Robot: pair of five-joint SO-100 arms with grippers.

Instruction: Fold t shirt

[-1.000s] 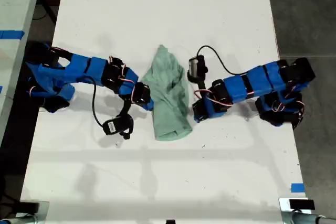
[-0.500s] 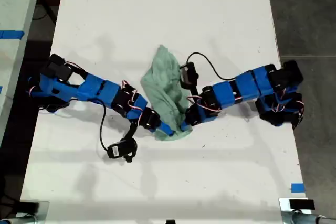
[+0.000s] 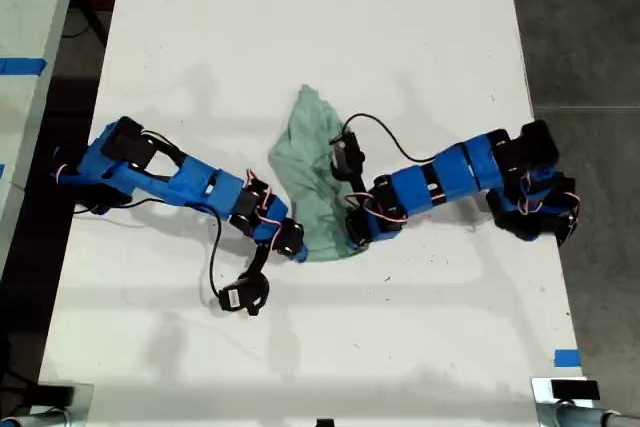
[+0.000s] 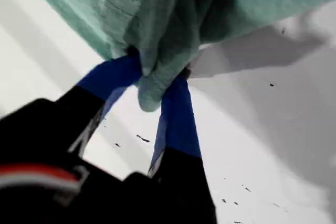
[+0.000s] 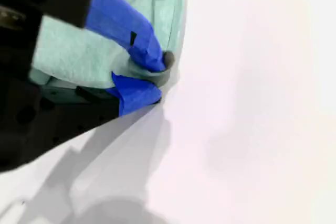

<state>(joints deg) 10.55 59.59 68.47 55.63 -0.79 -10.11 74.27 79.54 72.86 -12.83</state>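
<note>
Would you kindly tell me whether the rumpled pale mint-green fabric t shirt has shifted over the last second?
Yes. The t shirt's lower end has drawn up, away from the white table's near edge in the exterior view; its top end stays put.

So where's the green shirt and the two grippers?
pale mint-green fabric t shirt (image 3: 312, 179), exterior view, rumpled middle.
my first gripper (image 4: 157, 80), first wrist view, between fingertips pinching fabric.
my second gripper (image 5: 148, 78), second wrist view, between fingertips clamping shirt edge.

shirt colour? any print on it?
Pale mint green t shirt, plain, no print visible; clearest in the exterior view.
</note>
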